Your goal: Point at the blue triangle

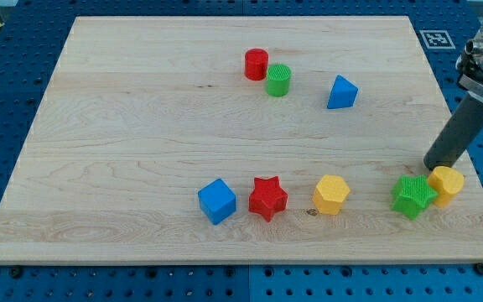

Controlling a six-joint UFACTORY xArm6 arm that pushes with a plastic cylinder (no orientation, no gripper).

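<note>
My tip point(431, 167), the blunt lower end of a smooth dark rod with no jaws to open or close, rests on the pale wooden board point(141, 143) at its right side, just beside a ridged green star point(412, 195) and a rounded yellow cylinder point(447, 184). The blue triangle point(341, 92), a small wedge-shaped block, lies well apart from the tip, farther back and to its left. Far left of it a red cylinder point(257, 64) touches a green cylinder point(278, 80), while along the near edge sit a yellow hexagon point(332, 194), a red star point(267, 198) and a blue cube point(217, 200).
</note>
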